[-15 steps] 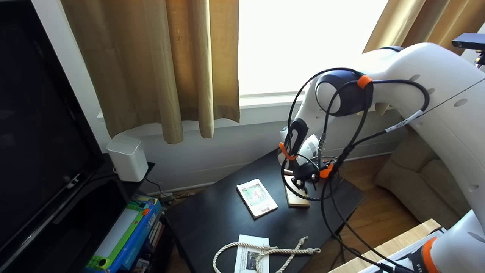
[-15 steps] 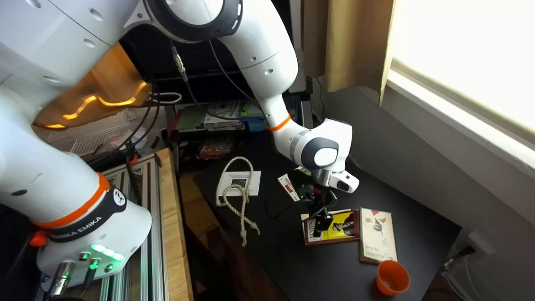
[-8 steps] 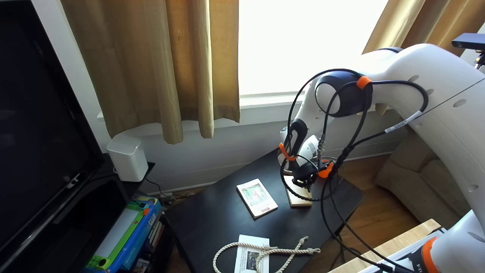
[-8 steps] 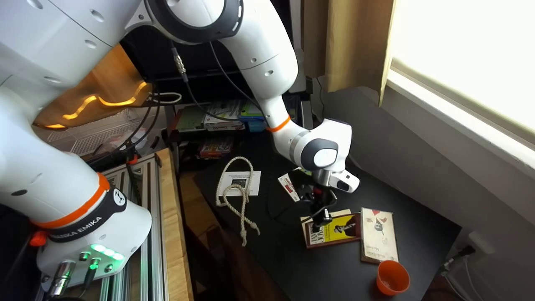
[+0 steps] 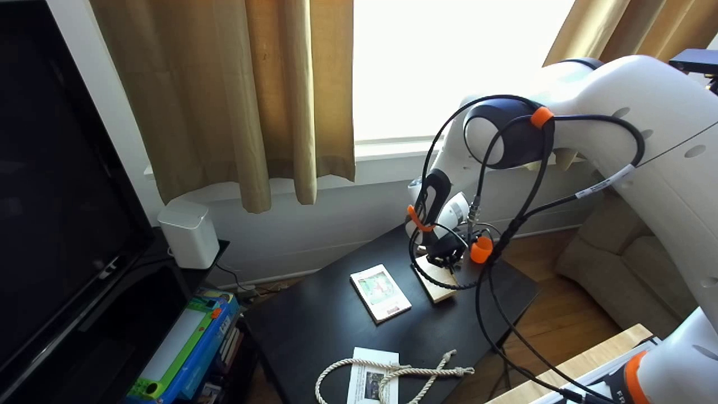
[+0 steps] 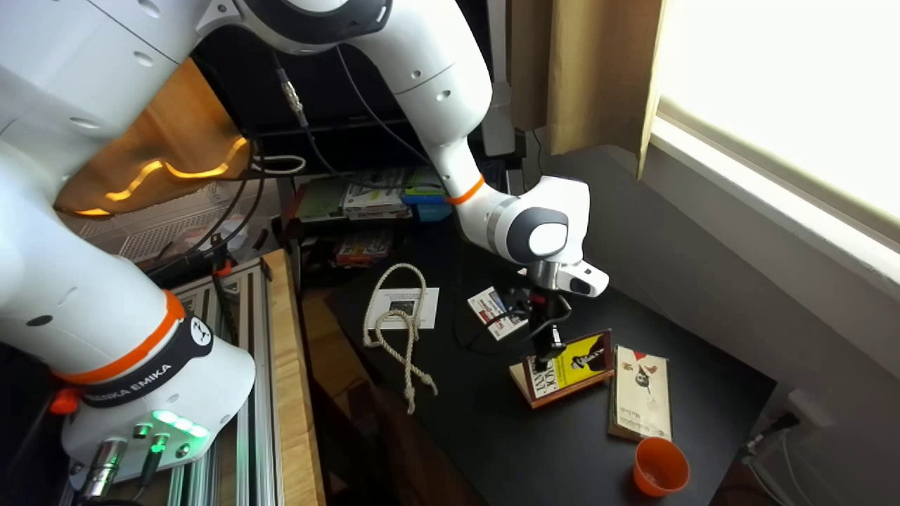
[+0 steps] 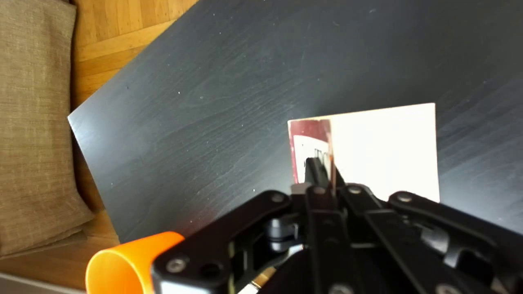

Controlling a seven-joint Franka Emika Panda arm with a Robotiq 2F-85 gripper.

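My gripper (image 7: 328, 171) is shut on the thin cover of a yellow and dark red book (image 6: 583, 362). That cover is seen nearly edge-on between the fingertips in the wrist view, its printed face to the left and a white page or inner side (image 7: 388, 151) to the right. In an exterior view the book's cover slants upward under the gripper (image 6: 547, 350), with pale paper showing as a wedge at its left end. From the opposite side, the book (image 5: 436, 285) looks pale and is partly covered by the gripper and cables.
Close beside the held book lies a cream book (image 6: 641, 393). An orange cup (image 6: 661, 465) stands near the table edge. A white booklet (image 5: 381, 293), a rope (image 5: 429, 371) and a printed sheet (image 5: 362, 387) are on the dark table (image 5: 314, 320). Cables loop around the wrist.
The fingers have come together on the book's cover. The gripper has risen slightly, and the yellow cover has tilted up with it. The cream book has shifted a little.
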